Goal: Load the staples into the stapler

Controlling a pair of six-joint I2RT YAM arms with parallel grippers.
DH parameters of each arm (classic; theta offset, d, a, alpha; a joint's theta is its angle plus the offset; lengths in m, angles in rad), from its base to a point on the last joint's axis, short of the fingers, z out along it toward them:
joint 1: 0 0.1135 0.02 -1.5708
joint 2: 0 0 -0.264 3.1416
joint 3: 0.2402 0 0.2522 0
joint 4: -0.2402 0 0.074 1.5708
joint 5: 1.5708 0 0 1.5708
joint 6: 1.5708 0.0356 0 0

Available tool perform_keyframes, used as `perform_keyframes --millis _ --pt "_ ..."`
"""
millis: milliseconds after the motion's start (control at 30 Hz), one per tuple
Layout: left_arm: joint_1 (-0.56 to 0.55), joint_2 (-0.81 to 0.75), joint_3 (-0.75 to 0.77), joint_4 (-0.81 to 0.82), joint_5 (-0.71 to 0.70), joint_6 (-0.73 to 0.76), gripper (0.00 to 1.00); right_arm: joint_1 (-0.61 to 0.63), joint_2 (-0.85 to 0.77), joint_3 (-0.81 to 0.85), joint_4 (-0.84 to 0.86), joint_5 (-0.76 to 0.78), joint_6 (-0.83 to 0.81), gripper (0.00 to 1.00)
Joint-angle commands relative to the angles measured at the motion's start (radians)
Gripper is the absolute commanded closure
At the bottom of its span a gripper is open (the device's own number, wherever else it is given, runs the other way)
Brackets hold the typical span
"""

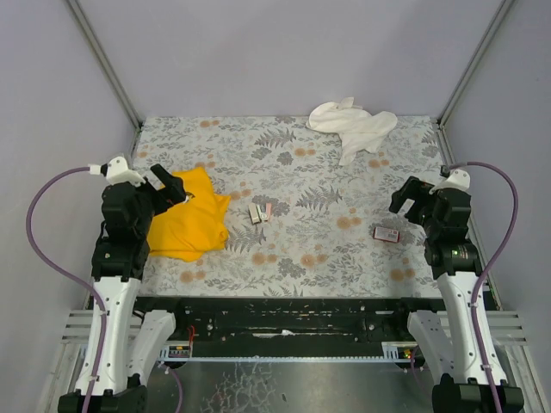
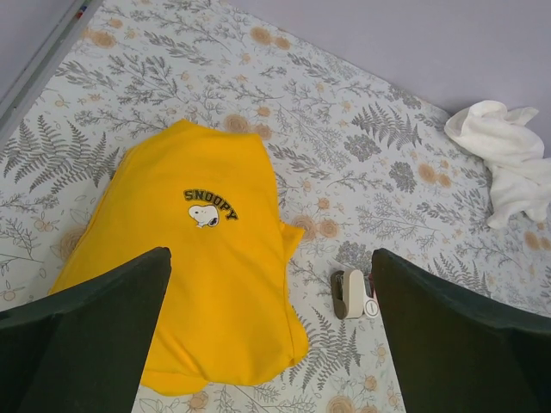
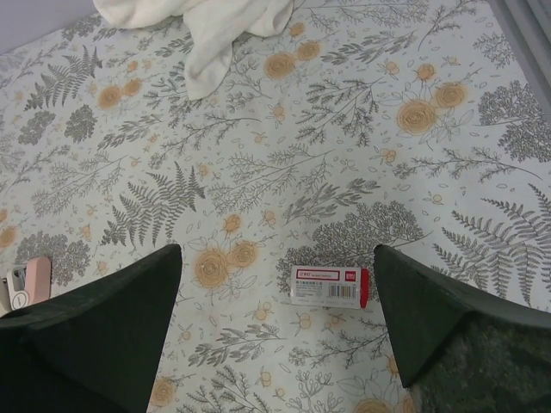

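Observation:
The staples box (image 1: 386,232), mostly white with a red end and red print, lies shut on the floral table at the right. In the right wrist view the box (image 3: 330,286) lies below and between the open fingers of my right gripper (image 3: 277,249), which hovers above it empty. The tiny pink stapler (image 1: 268,210) lies mid-table beside a pale beige block (image 1: 256,213); both show at the left edge of the right wrist view, stapler (image 3: 38,275) and block (image 3: 17,288). My left gripper (image 1: 172,186) is open and empty above a yellow cloth (image 2: 207,258). No loose staple strips show.
The yellow Snoopy cloth (image 1: 188,215) lies at the left. A white cloth (image 1: 353,125) is crumpled at the back right. In the left wrist view the beige block (image 2: 353,292) lies just right of the yellow cloth. Grey walls enclose the table.

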Motion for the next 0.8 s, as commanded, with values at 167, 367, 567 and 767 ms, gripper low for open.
perform_keyframes --millis 167,367,567,767 --pt "0.007 0.007 0.005 0.024 -0.073 -0.036 0.0 0.003 -0.005 0.113 -0.075 0.07 0.01 0.01" --pt "0.004 0.075 0.017 0.083 0.062 0.009 0.0 0.013 0.017 0.096 -0.057 -0.045 0.01 0.01" --pt "-0.065 0.235 0.037 0.088 0.304 0.068 0.0 0.013 0.084 0.09 -0.223 -0.173 0.088 0.01" --pt "-0.161 0.269 -0.039 0.109 0.331 0.095 0.0 0.053 0.083 0.013 -0.28 -0.26 0.194 0.07"
